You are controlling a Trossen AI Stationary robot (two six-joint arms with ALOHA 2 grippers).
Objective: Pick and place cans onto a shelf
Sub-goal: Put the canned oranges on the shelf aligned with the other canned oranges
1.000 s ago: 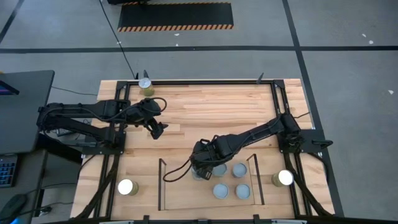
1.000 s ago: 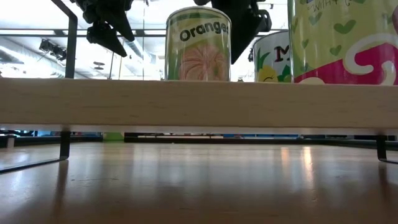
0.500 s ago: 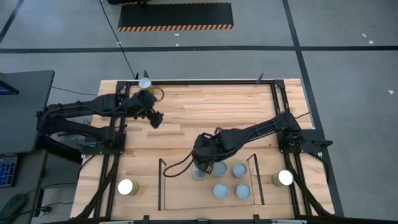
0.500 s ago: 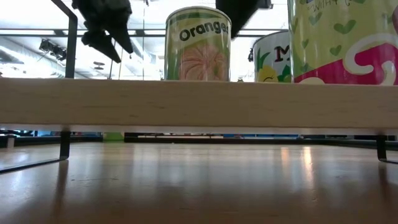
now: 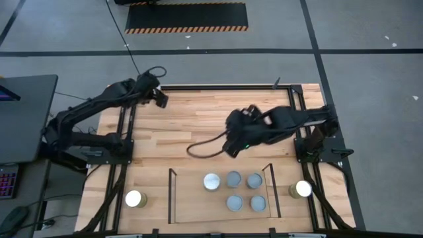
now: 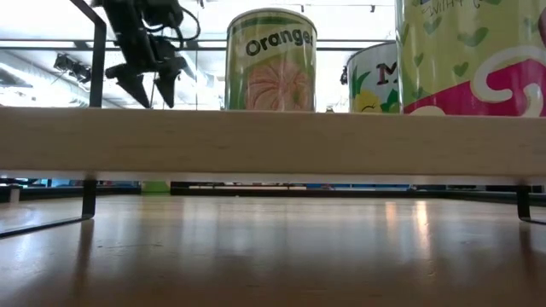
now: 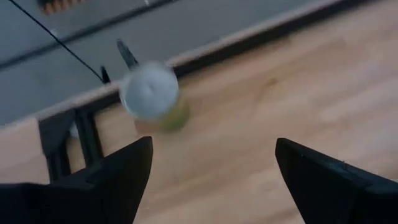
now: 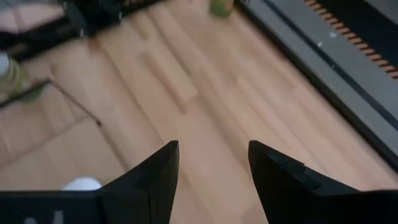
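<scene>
Low view gave me the shelf [image 6: 273,141] as a pale wooden edge right across the frame, so close that it hid the feet of everything standing on it. An orange-labelled can [image 6: 271,60] stood clear on the board; a second can [image 6: 372,77] showed only partly beside it, and a third [image 6: 473,55] was cut off by the top and right edges. Behind them the left gripper [image 6: 145,81] hung with its fingers spread.

From the high view I counted five cans on the shelf [image 5: 173,198] — one bright-topped [image 5: 211,181], with four grey-blue ones [image 5: 234,179] in two short rows beside it. A white-topped can [image 5: 134,198] stood on the table [image 5: 198,119] outside the shelf's left rod, another [image 5: 302,189] outside its right rod. The right gripper [image 5: 232,149] hovered over bare wood beyond the shelf, its claw hard to read from above; its wrist view showed the two dark fingers [image 8: 152,180] parted, pinching nothing, only planks between them.

Farthest off, the left gripper [image 5: 160,99] sat at the table's far left corner, covering the eighth can from above. Its wrist camera caught that can [image 7: 152,96] — blurred, white top, olive side — standing by the black frame, apart from the spread fingers [image 7: 124,174].
</scene>
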